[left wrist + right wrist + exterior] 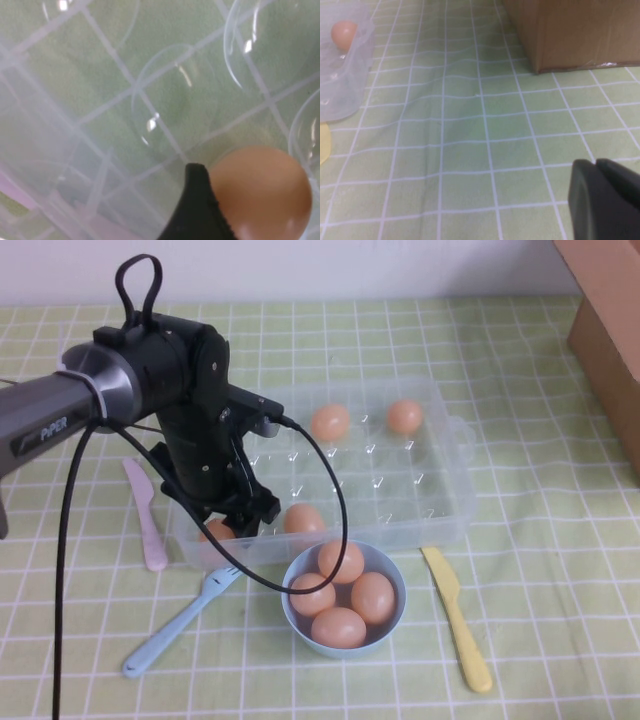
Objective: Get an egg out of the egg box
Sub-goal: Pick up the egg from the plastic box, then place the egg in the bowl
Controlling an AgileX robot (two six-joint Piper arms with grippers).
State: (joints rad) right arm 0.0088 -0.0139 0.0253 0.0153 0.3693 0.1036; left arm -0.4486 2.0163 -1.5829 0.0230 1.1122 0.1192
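The clear egg box [440, 490] lies mid-table with several orange-tan eggs in its cells. My left gripper [235, 525] reaches down into the box's front-left corner and is closing on the egg [215, 531] there. In the left wrist view one black finger [197, 205] is beside that egg [260, 195], with empty clear cells [165, 100] behind it; the other finger is out of frame. Other eggs sit at the front [303, 519] and at the back [330, 422] [404, 416]. My right gripper [596, 162] is shut and empty above the cloth, out of the high view.
A light-blue bowl [396, 580] holding several eggs stands in front of the box. A pink knife [145, 515], a blue fork [180, 620] and a yellow knife [457, 618] lie around it. A cardboard box [610, 340] stands at the far right, also in the right wrist view [570, 30].
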